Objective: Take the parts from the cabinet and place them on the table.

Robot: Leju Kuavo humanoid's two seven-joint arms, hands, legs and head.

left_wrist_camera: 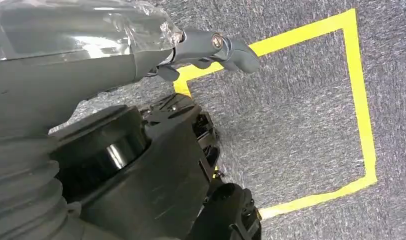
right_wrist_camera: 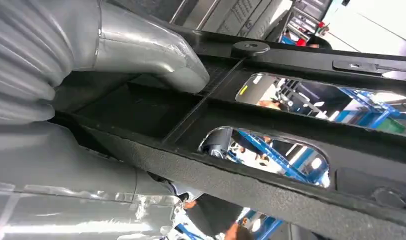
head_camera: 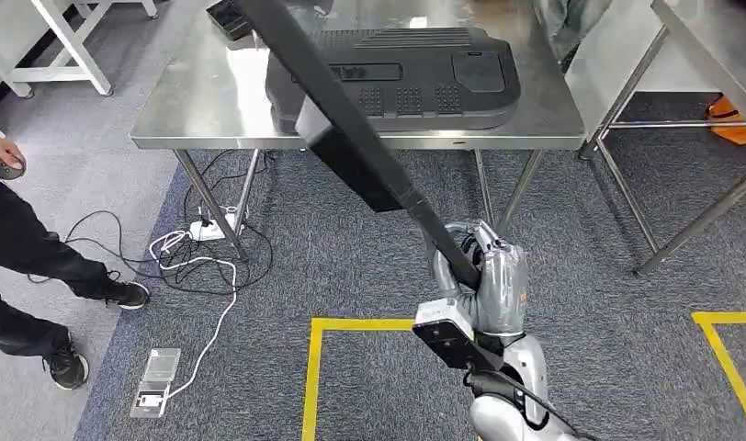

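Note:
My right hand (head_camera: 484,276) grips a long black part (head_camera: 351,138) near its lower end. The part slants up and to the left, over the front edge of the steel table (head_camera: 195,101). In the right wrist view my thumb (right_wrist_camera: 156,50) presses on this ribbed black part (right_wrist_camera: 291,120), which has openings through it. A large black moulded panel (head_camera: 397,78) lies flat on the table, and a small black piece (head_camera: 230,16) sits at the table's far left. My left hand (left_wrist_camera: 211,45) hangs over the carpet with nothing in it.
A person (head_camera: 25,248) stands at the left with a small round thing in one hand (head_camera: 4,156). Cables and a power strip (head_camera: 204,230) lie under the table. Yellow tape (head_camera: 314,367) marks the carpet. A second steel table (head_camera: 709,37) stands at the right.

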